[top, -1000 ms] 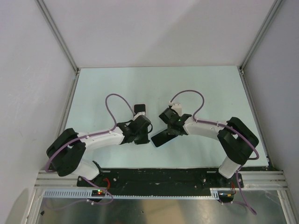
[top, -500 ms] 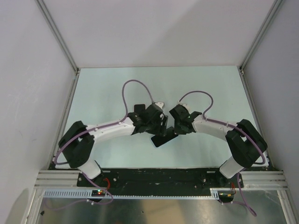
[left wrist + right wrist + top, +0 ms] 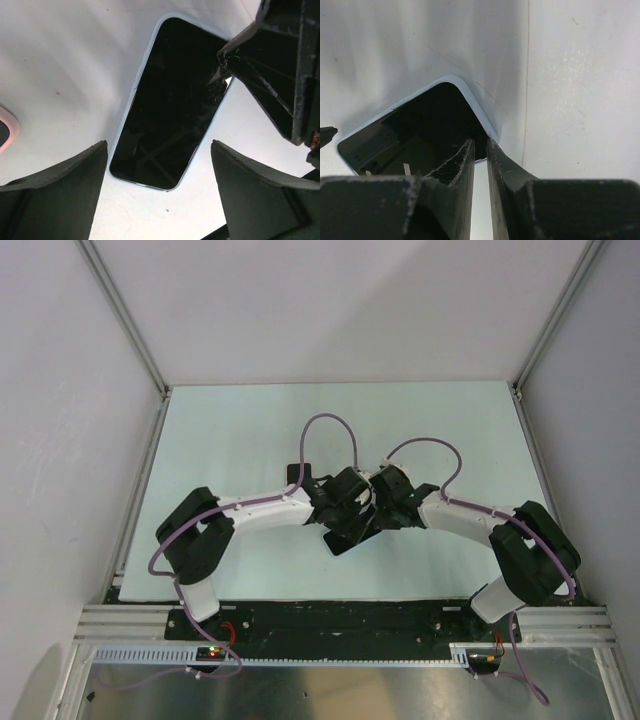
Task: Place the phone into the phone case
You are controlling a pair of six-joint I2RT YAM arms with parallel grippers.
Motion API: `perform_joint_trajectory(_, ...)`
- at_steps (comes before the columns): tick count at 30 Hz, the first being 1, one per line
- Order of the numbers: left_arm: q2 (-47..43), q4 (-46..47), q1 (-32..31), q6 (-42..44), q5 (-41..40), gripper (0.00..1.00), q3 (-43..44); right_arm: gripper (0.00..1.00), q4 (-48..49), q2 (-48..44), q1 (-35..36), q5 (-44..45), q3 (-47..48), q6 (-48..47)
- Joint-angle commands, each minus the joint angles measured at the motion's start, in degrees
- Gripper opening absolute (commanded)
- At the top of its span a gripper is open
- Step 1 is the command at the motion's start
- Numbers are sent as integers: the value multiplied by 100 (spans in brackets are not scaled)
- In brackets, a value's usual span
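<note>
A pale green desk [image 3: 230,430] fills the floor of a white-walled booth, with a metal rail [image 3: 350,625] along its near edge where both arms are bolted. From there the arms bend inward and meet over the middle of the desk, each trailing a purple cable [image 3: 330,425] that loops up above its wrist.

The left pincer [image 3: 159,150] hangs open over the desk, its two dark fingers [image 3: 55,200] spread wide, one on either side of the near short end of the phone [image 3: 172,100] and clear of it, gripping nothing. The phone lies flat, glossy black face up. The light-blue rim of the phone case [image 3: 141,65] runs along its long side and round its corners, so the phone sits inside the case; whether it is pressed fully home cannot be told.

The right pincer [image 3: 480,147] comes in from the other side, its black body reaching the phone's long edge in the left wrist view. Its fingers [image 3: 510,175] are parted by only a narrow slit with nothing between them. Their tips are right at the case's edge beside a rounded corner; whether they touch it cannot be told.

At the edge of the left wrist view, apart from the phone, a pink-rimmed slab [image 3: 14,131] lies on the desk, mostly cut off. Beyond it the desk runs to the back wall
</note>
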Motion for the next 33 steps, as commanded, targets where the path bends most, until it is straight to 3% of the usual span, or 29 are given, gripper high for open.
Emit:
perform_joint_trajectory(1, -8, -125, -38, 702, -29, 89, 223, 21, -192, 430, -7, -317, -452, -73)
perform_joint_trajectory(13, -5, -137, -20, 725, -228, 89, 289, 20, 224, 701, -16, -325, -947, 137)
perform_joint_trajectory(24, 20, 90, -4, 802, 199, 92, 272, 21, 200, -93, -717, -674, -986, -24)
perform_joint_trajectory(33, 329, 623, -13, 965, 576, 94, 259, 28, 395, -1114, -1348, -1681, -1024, -25)
